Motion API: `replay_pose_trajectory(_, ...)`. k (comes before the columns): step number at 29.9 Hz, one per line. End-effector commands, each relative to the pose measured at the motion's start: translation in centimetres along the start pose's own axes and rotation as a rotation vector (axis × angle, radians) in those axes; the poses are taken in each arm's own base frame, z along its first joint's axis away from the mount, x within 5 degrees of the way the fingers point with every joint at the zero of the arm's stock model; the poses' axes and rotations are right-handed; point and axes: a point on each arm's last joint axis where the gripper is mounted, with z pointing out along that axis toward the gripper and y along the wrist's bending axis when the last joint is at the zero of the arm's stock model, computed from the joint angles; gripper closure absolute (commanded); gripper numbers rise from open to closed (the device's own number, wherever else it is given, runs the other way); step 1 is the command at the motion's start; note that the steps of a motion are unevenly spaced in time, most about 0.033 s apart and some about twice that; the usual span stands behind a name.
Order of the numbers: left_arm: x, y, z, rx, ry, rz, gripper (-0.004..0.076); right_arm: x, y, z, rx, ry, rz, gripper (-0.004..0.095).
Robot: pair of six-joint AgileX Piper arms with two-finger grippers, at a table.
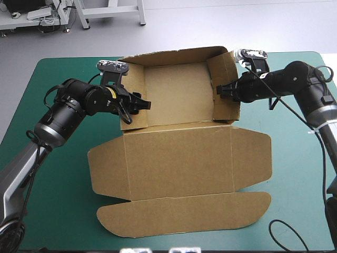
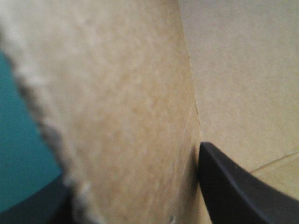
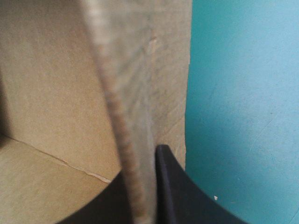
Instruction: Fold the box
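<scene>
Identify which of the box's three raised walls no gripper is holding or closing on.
The far wall, joining the two side ones; the left gripper is closing on the left wall and the right gripper clamps the right wall.

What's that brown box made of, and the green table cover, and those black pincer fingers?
The box: brown cardboard, matte, likely corrugated; its cut edge looks rough and ribbed. The cover: teal-green, matte, faintly scuffed; perhaps a rubbery mat, hard to tell. The fingers: black, smooth, slightly glossy; probably plastic or rubber.

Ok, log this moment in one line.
box: walls up, lid flat | left fingers: closing on left wall | right fingers: shut on right wall
</scene>
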Motion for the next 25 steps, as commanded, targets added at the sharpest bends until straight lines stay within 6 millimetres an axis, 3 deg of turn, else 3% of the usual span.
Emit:
replay_pose_trajectory(1, -1.1, -0.1, -2.5, -0.008, -0.119, -0.024, 0.0349, -0.8, 2.3, -2.4, -0.104, -0.085, 0.003, 0.0925)
replay_pose_trajectory(4, -1.1, -0.2, -2.5, 0.006, -0.117, -0.034, 0.0457, -0.7, 2.1, -2.3, -0.087, -0.078, -0.007, 0.0925)
replay_pose_trajectory(9, -1.1, -0.7, -2.4, 0.041, -0.118, -0.014, 0.0729, -0.5, 1.1, -1.9, 0.012, -0.040, -0.012, 0.0925)
replay_pose_trajectory(15, -0.9, -1.4, 0.1, 0.097, -0.046, -0.023, 0.0733, 0.6, 0.3, 0.7, 0.108, 0.117, -0.044, 0.0924)
replay_pose_trajectory(25, 1.3, -1.5, 6.3, 0.078, 0.239, 0.027, 0.0733, 3.9, 0.0, 8.7, 0.262, 0.456, -0.124, 0.0925)
